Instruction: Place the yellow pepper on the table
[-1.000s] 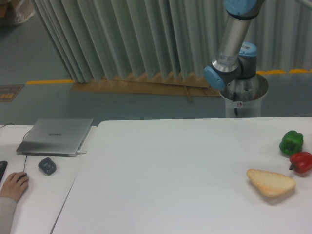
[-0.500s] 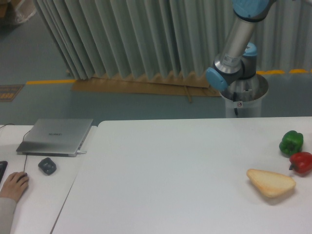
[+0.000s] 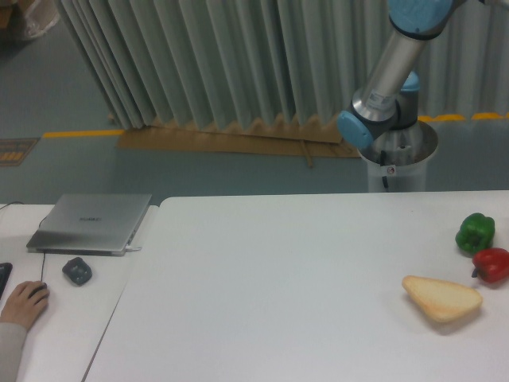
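Observation:
The yellow pepper is out of view. The large white table (image 3: pixel 286 278) fills the lower right of the camera view. Only the lower part of my arm (image 3: pixel 390 72) shows, rising from its base behind the table's far edge and leaving the frame at the top right. The gripper itself is outside the frame.
On the table's right side lie a green pepper (image 3: pixel 475 231), a red pepper (image 3: pixel 491 264) and a tan bread wedge (image 3: pixel 441 298). A smaller desk on the left holds a closed laptop (image 3: pixel 91 222), a grey mouse (image 3: pixel 77 270) and a person's hand (image 3: pixel 24 303).
The arm's visible segment has swung a little to the right and downward over the last second. The things on the table have stayed put.

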### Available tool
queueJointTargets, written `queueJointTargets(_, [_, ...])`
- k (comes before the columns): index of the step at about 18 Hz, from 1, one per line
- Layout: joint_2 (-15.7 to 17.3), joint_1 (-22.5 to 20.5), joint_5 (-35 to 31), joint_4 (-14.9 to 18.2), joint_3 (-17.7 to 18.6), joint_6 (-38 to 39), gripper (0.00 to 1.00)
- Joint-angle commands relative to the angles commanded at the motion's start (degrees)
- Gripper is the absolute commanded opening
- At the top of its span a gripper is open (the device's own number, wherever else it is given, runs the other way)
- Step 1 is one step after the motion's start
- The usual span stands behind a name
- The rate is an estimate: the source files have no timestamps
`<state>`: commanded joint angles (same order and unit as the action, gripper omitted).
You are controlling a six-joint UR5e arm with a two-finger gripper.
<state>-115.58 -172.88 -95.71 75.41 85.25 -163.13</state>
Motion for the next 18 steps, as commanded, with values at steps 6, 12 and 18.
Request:
queueJointTargets(6, [0.0, 0.0, 0.1, -0.4, 1.3, 1.5, 1.0])
queueJointTargets(12, [-0.2, -0.3, -0.4, -0.4, 0.8, 3.8, 0.42])
queueJointTargets(18, [0.2, -0.2, -0.4, -0.3, 0.5, 4.0, 0.42])
